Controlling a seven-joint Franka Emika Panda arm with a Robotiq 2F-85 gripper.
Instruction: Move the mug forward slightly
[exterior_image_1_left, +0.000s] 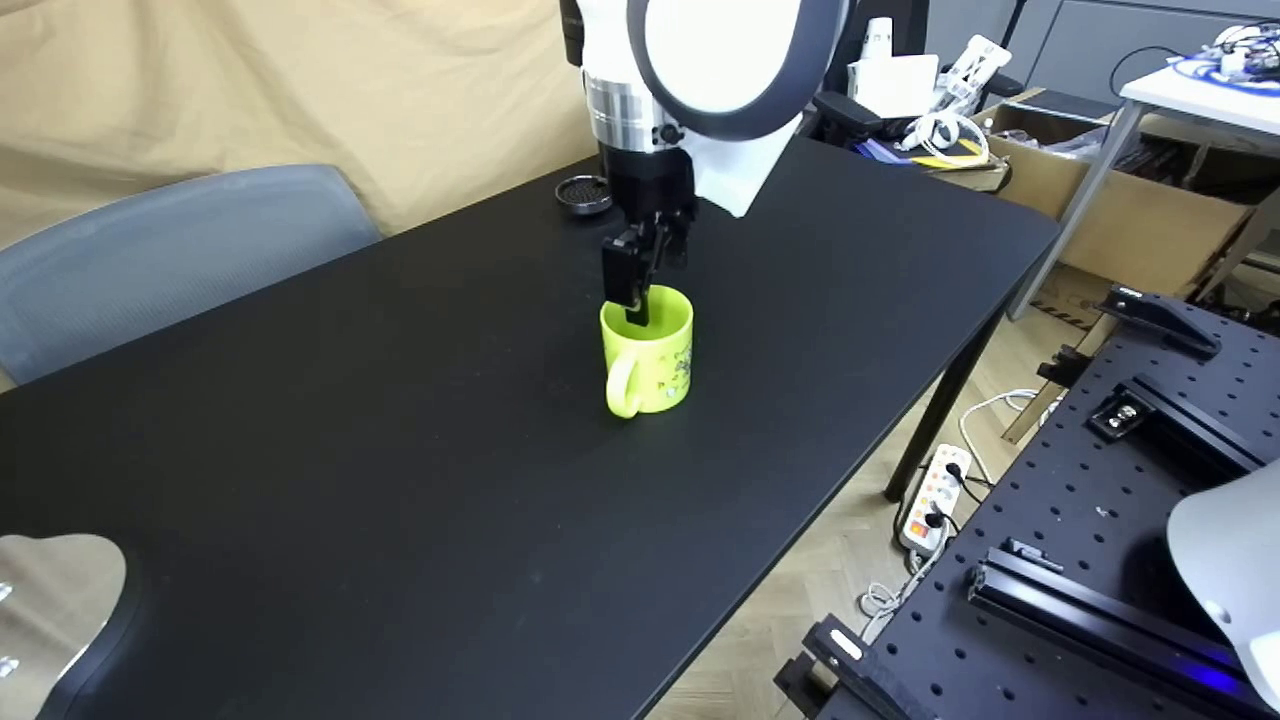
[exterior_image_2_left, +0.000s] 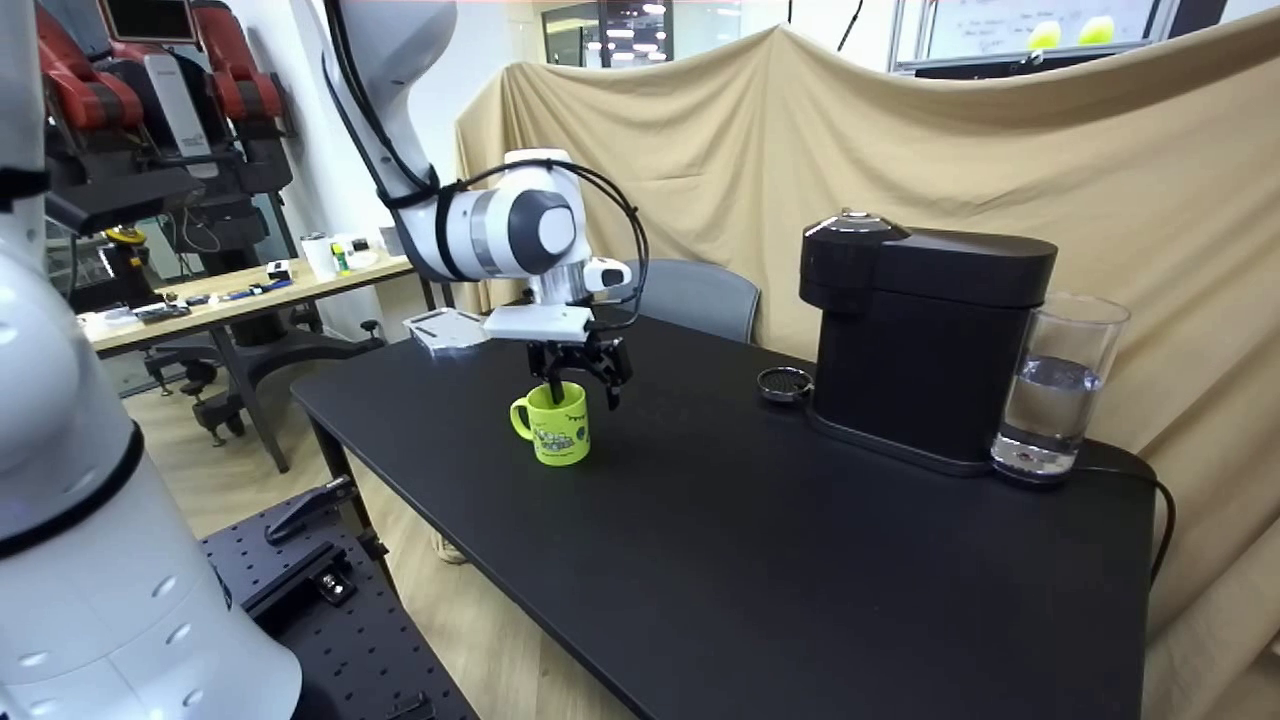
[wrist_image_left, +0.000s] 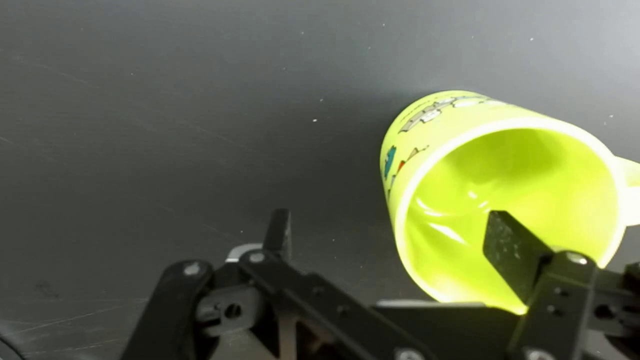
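No word, number or brand can be read in any of the views. The green mug (exterior_image_2_left: 560, 425) carries a thin line of dark print under its cartoon picture, too small to make out in an exterior view; the wrist view shows its side at a steep slant, with tiny characters near the base that are just as illegible. On the whiteboard (exterior_image_2_left: 1005, 22) at the top of an exterior view run pale rows of what may be handwriting, too faint and blurred to give a single letter.

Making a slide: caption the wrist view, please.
Open gripper straddling the wall of a lime-green mug, one finger inside, the other finger outside.
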